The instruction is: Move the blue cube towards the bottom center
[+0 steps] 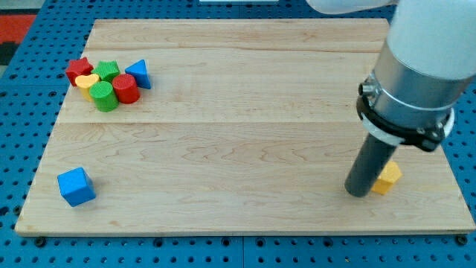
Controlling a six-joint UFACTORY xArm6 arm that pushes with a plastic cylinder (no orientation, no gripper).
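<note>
The blue cube (76,186) sits near the bottom left corner of the wooden board (245,141). My tip (358,193) is at the view's lower right, far to the right of the blue cube. It touches or nearly touches a yellow block (388,177), which is partly hidden behind the rod.
A cluster sits at the upper left: a red star-shaped block (78,69), a yellow heart-shaped block (86,81), a green block (108,71), a green cylinder (104,97), a red cylinder (125,88) and a blue triangular block (139,74). The arm's large grey body (420,67) looms over the right side.
</note>
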